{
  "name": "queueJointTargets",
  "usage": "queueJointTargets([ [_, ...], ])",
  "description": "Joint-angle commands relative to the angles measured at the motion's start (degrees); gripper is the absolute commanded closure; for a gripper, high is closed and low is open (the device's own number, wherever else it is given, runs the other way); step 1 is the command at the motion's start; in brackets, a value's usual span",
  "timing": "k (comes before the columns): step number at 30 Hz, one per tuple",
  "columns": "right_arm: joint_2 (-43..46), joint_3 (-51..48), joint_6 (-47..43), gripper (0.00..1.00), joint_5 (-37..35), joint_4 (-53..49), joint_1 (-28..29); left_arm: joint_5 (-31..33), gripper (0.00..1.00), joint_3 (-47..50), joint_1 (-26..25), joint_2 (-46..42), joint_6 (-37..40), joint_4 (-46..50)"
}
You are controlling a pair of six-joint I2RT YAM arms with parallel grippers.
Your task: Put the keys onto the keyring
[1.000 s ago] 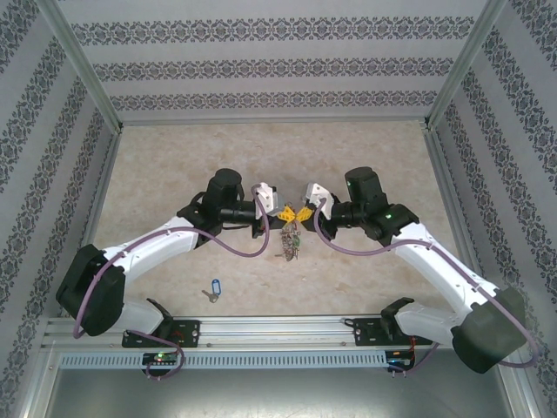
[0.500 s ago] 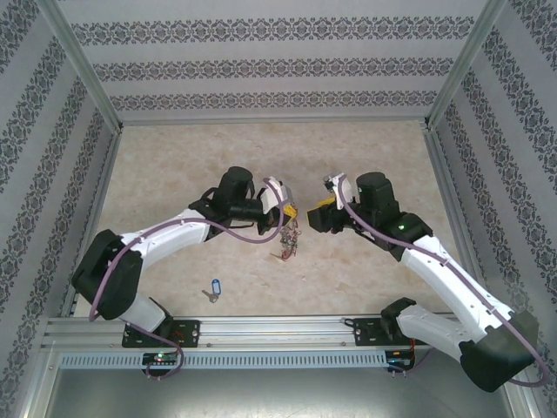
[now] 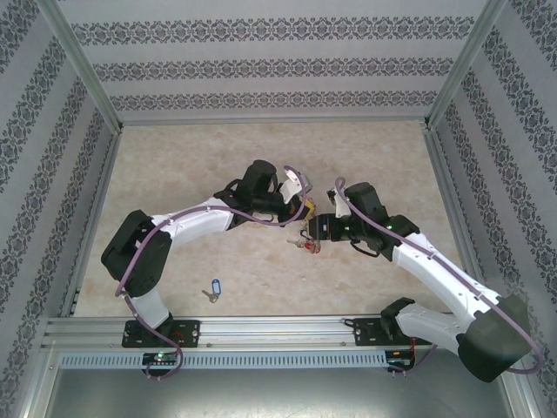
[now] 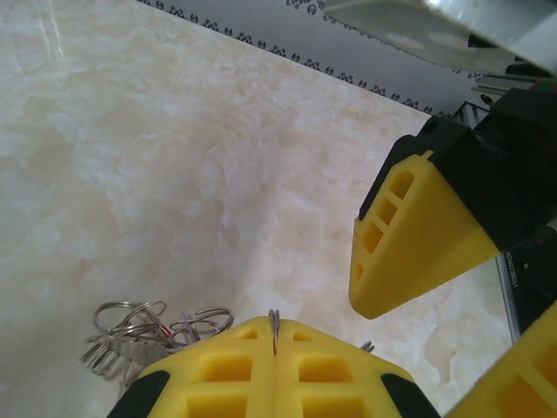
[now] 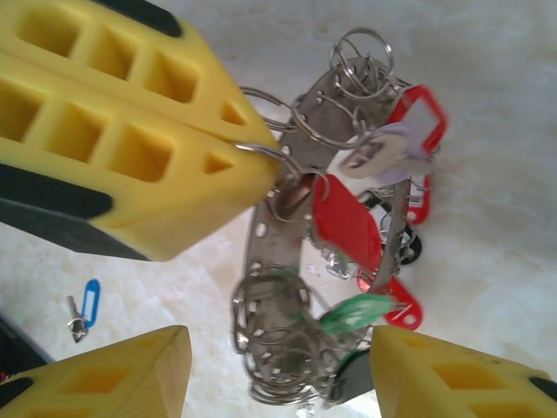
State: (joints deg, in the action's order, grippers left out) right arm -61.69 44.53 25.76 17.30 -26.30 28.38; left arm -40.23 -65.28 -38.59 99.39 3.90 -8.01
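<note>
The keyring point(image 5: 277, 228), a perforated grey metal ring hung with small split rings and red, green and pale tags, hangs above the table point(image 3: 306, 243). My left gripper point(image 4: 274, 335) is shut on a thin split ring at its top edge point(image 5: 261, 153); it sits just above the bundle in the top view point(image 3: 305, 209). My right gripper point(image 5: 278, 366) is open, its yellow fingers either side of the keyring's lower part without touching it, and sits just right of the bundle point(image 3: 318, 229). A key with a blue tag point(image 3: 211, 289) lies on the table at front left point(image 5: 85, 303).
The marble-look table point(image 3: 174, 174) is boxed in by patterned walls and metal posts. The aluminium rail point(image 3: 278, 329) with both arm bases runs along the near edge. My right gripper's yellow finger point(image 4: 409, 239) stands close to the left gripper.
My right gripper has opened, let go and dropped down beside the keyring. My left gripper has swung right, still holding the keyring. The blue-tagged key has not moved.
</note>
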Motion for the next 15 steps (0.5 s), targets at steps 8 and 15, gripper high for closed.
queueJointTargets([
  [8,-4.14,1.87,-1.4,0.39,-1.41,1.0,2.75,-0.97,1.0,-1.74,-0.71,-0.34,-3.9,-3.74],
  [15,-4.35,0.35,-2.0,0.38,-3.62,4.5,4.18,-0.93,1.0,-1.62,-0.7,-0.25,-5.17,-4.51],
])
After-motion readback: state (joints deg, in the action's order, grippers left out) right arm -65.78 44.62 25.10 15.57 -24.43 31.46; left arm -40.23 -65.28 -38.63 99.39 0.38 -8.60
